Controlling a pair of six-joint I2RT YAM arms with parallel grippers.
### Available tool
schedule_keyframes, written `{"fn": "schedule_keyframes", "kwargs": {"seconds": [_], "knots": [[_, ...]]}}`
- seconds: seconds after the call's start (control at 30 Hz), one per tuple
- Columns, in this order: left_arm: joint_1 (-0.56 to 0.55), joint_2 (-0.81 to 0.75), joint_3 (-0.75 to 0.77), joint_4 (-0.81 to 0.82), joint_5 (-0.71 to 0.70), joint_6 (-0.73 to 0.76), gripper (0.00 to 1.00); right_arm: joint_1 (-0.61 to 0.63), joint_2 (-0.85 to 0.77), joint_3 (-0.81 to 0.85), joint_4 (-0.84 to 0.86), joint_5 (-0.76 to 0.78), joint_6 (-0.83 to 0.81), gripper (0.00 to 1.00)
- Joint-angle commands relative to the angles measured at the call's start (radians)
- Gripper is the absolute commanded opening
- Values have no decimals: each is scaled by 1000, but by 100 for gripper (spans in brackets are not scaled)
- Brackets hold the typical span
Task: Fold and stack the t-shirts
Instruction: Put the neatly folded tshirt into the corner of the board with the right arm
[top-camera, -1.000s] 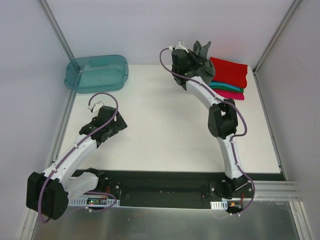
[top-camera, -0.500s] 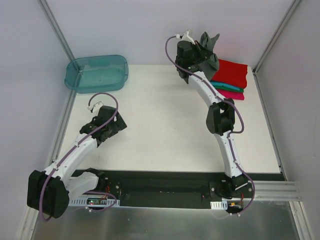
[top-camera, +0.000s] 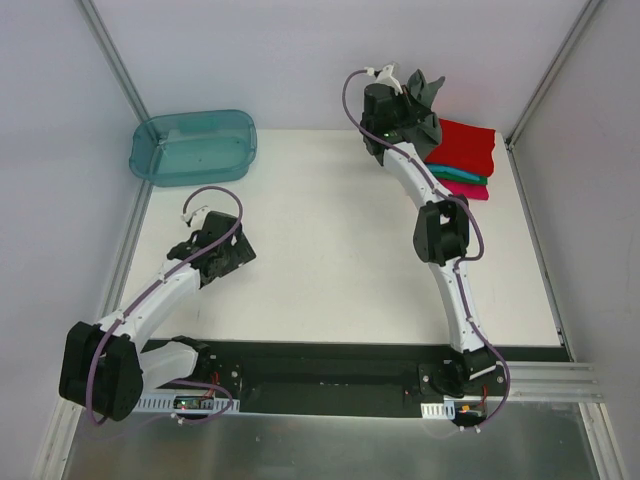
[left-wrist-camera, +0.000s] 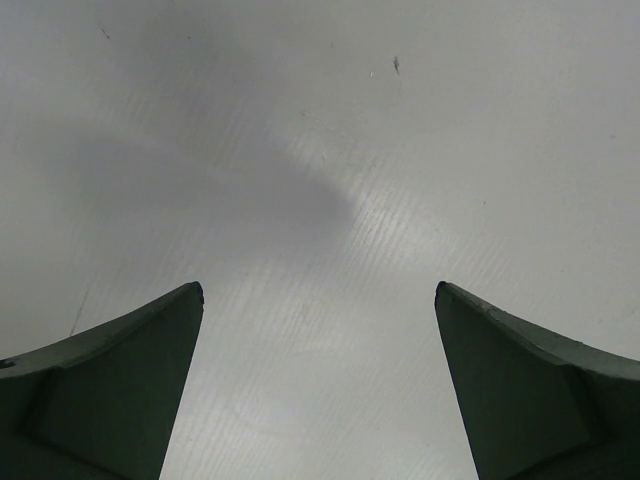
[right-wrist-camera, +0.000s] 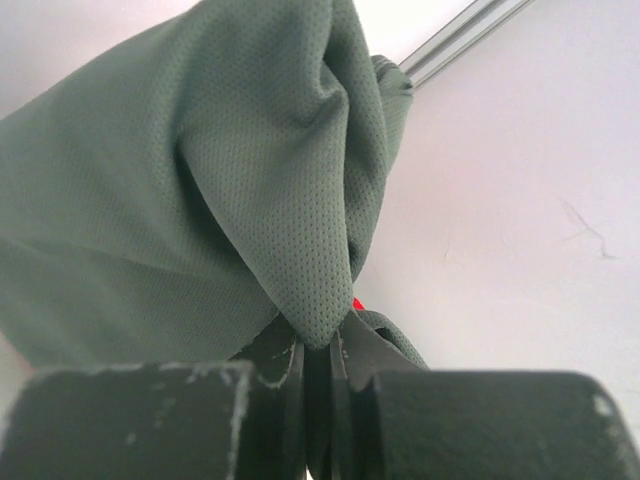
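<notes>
At the back right corner lies a stack of folded t-shirts: red (top-camera: 462, 142) on top, teal (top-camera: 455, 177) under it, magenta-pink (top-camera: 466, 189) at the bottom. My right gripper (top-camera: 412, 100) is raised just left of the stack, shut on a dark grey t-shirt (top-camera: 423, 92) that bunches up above its fingers; the same grey mesh cloth (right-wrist-camera: 230, 190) fills the right wrist view, pinched at my right gripper (right-wrist-camera: 325, 345). My left gripper (top-camera: 237, 262) hovers low over the bare table on the left, open, with nothing between its fingers (left-wrist-camera: 120, 370).
A translucent teal plastic tub (top-camera: 193, 146) stands at the back left corner. White walls with metal frame rails enclose the table on the left, back and right. The arms' bases are on the black strip at the near edge.
The right gripper has carried the dark grey t-shirt to the right, toward the stack. The left gripper has shifted slightly down and toward the near side.
</notes>
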Motion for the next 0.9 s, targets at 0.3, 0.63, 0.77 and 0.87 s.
{"fn": "schedule_keyframes", "kwargs": {"seconds": [0.3,0.63,0.77,0.87], "knots": [[15,77,35,-15,21,-5,99,-143,-19,39,-196,-157,442,1],[15,125,67,-15,45,10,99,-226,-62,-7,-410,-416,780,1],[15,136,75,-15,53,10,99,-251,-68,-7,-445,-394,808,1],[15,146,80,-17,56,12,99,-261,-74,-6,-470,-374,815,1]]}}
